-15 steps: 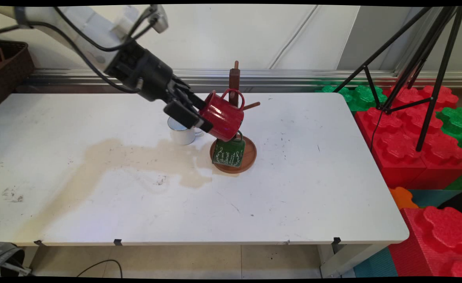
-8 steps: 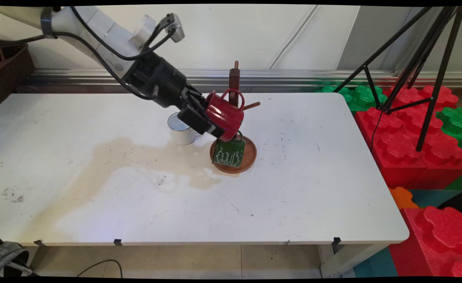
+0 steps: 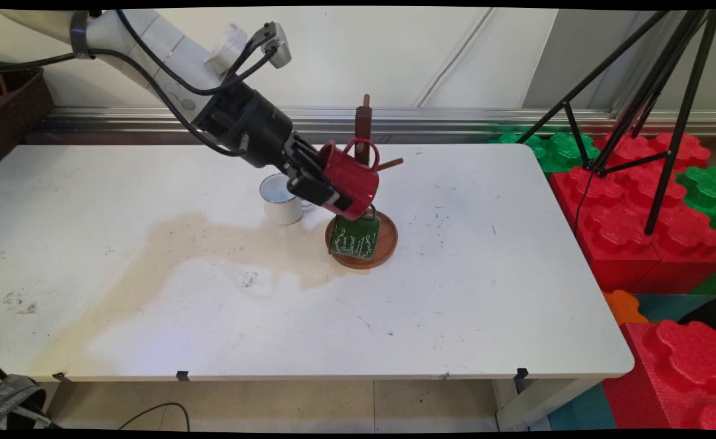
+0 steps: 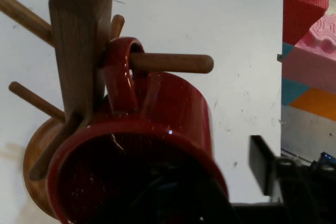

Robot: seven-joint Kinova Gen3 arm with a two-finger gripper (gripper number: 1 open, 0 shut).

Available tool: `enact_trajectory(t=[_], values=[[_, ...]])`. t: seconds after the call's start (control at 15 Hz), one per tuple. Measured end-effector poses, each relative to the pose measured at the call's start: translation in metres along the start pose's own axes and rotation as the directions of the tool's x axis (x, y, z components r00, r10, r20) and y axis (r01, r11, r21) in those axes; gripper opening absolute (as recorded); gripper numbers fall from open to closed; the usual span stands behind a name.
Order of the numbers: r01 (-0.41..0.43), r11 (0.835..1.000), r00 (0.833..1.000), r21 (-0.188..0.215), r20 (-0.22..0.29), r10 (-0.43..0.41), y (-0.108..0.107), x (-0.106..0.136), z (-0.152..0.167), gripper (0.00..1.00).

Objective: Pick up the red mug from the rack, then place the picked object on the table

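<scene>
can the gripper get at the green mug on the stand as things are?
Probably not. The gripper is shut on the red mug, whose handle is over a peg of the wooden stand. The green mug hangs right beneath the red one, which blocks the way.

The gripper point(image 3: 327, 188) sits hemmed in at the red mug point(image 3: 350, 182), one finger inside its mouth and one outside. Straight ahead the way is barred by the wooden mug tree point(image 3: 364, 125), whose peg point(image 4: 170, 63) runs through the mug's handle. Below the gripper hangs a green mug point(image 3: 355, 236) over the tree's round base point(image 3: 388, 244). Just behind and beneath the wrist stands a white mug point(image 3: 280, 199). Open white table point(image 3: 455, 292) lies beyond the tree and towards the near edge.
</scene>
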Motion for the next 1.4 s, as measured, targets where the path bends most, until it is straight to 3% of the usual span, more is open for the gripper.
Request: enact_trajectory(t=[0.6,1.0,1.4], values=[[-0.045,0.999,0.999,0.003,0.001,0.045,0.004,0.001,-0.012,0.0],[-0.05,0.999,0.999,-0.004,-0.015,0.05,0.014,0.005,-0.03,0.0],[-0.043,0.999,0.999,-0.003,0.003,0.043,0.029,0.003,-0.049,0.0]])
